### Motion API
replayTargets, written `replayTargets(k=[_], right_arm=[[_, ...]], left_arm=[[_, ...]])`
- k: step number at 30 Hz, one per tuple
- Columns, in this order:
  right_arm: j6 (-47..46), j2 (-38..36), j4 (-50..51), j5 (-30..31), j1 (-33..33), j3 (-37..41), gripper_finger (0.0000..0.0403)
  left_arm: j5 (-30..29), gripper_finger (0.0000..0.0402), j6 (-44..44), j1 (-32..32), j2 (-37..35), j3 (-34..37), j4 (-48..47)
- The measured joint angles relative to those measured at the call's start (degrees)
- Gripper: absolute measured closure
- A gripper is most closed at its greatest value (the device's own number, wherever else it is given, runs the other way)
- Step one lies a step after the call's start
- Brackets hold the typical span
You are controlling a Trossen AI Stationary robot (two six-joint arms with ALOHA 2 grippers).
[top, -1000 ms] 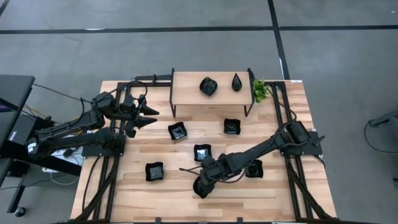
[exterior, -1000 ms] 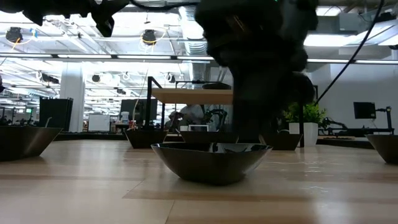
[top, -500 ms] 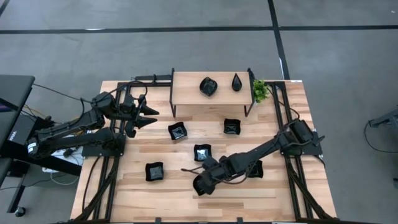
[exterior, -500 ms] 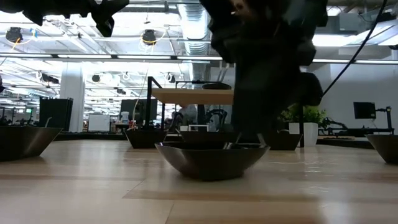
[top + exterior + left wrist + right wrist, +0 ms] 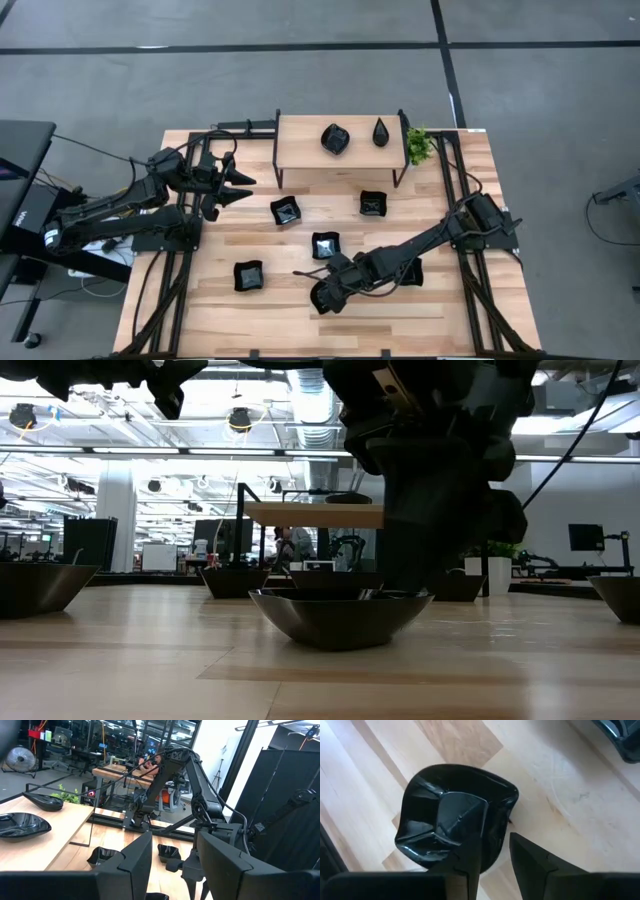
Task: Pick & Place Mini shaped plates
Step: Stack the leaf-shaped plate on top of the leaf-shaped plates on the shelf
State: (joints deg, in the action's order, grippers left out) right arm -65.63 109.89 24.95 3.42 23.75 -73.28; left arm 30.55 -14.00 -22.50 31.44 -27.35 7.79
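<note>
Eight glossy black mini plates lay on the wooden tabletop (image 5: 450, 215) and its small raised shelf (image 5: 300, 150).
One rounded-square plate (image 5: 452, 817), shiny with folded, upturned sides and a flat centre, sat near the tabletop's front edge, with the right gripper (image 5: 495, 855) closing over its rim, one finger inside the dish and one outside. Five more square plates (image 5: 285, 211) were spread over the middle of the tabletop, while a leaf plate (image 5: 334, 138) and a teardrop plate (image 5: 381, 131) rested on the shelf beside a green plant (image 5: 418, 146). The left gripper (image 5: 243, 188), fingers apart and empty, hovered by the left edge.
</note>
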Motion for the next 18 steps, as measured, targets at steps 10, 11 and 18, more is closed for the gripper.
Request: replayTargets(k=[10, 11, 18], right_arm=[[0.1, 0.0, 0.5, -0.2, -0.3, 0.0, 0.0305], [0.1, 0.0, 0.5, 0.1, -0.3, 0.0, 0.0305], [-0.9, 1.4, -2.4, 0.0, -0.2, -0.1, 0.0305]], left_arm=[[0.0, 0.0243, 0.0, 0.0, 0.0, 0.0, 0.0], [0.0, 0.0243, 0.0, 0.0, 0.0, 0.0, 0.0], [0.0, 0.0243, 0.0, 0.0, 0.0, 0.0, 0.0]])
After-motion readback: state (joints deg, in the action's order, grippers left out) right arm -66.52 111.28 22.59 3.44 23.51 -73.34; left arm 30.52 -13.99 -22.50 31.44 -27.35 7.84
